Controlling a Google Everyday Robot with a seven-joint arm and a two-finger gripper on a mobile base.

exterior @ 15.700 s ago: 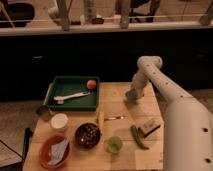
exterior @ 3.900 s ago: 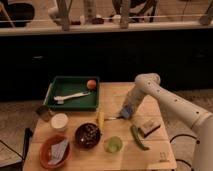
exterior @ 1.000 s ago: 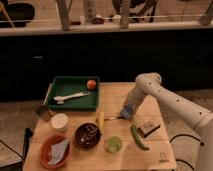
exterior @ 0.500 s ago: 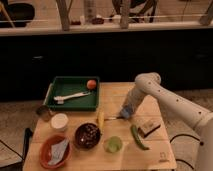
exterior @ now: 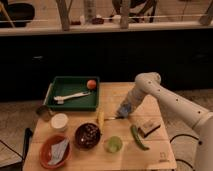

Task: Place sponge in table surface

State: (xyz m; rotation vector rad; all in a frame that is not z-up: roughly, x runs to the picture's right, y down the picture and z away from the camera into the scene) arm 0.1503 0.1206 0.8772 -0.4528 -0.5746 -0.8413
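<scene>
Light wooden plank tabletop [exterior: 150, 97] is lying directly beneath the two-finger gripper [exterior: 124, 110], which is hovering low at the small blue-grey sponge [exterior: 123, 108] (long axis tilted).

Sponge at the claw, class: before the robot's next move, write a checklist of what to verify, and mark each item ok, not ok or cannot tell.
1. Sponge is at the claw, low over the table surface: ok.
2. Sponge actually touches the wood: cannot tell.
3. Claw's grip on the sponge: cannot tell.
4. Spot is on bare planks, outside the green tray: ok.
5. The banana to its left and the green pepper below it in the picture lie apart from the sponge: ok.
6. Brown block lies apart from the arm: ok.
</scene>
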